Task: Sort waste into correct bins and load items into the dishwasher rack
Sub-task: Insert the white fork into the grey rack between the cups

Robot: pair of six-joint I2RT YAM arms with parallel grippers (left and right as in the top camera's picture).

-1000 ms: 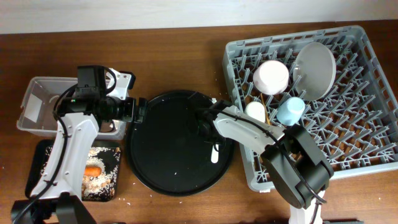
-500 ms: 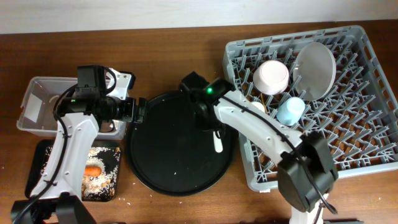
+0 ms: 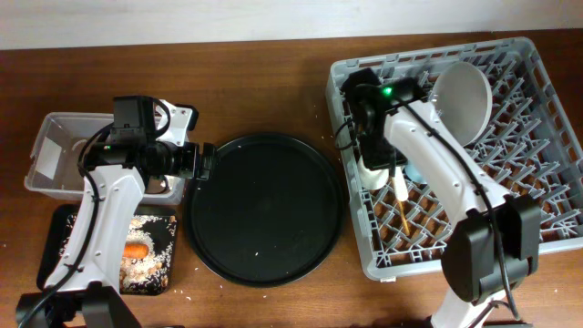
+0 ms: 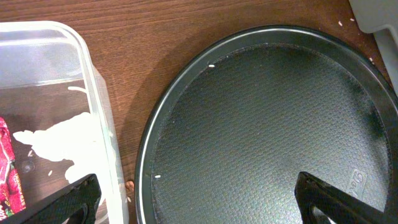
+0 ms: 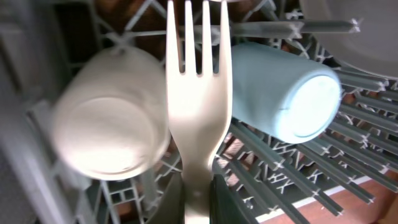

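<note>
White fork (image 5: 198, 93) hangs over the dishwasher rack (image 3: 537, 182), tines pointing away from the wrist, above the gap between the cream cup (image 5: 112, 130) and the light blue cup (image 5: 283, 102). The right fingers (image 5: 219, 204) are shut tight on its handle, pinching across the narrow width. It looks light, stiff and smooth, probably plastic (so likely slippery and apt to pivot in a thin pinch). The handle near its end seems the sensible place to hold it, which leaves the tines free to slide between the pegs. A wooden chopstick (image 3: 402, 219) lies in the rack just below. The left fingers (image 4: 71, 202) stand wide apart and hold nothing, over the bench (image 4: 155, 31) between the clear tub (image 4: 56, 93) and the round black tray (image 4: 261, 137).
</note>
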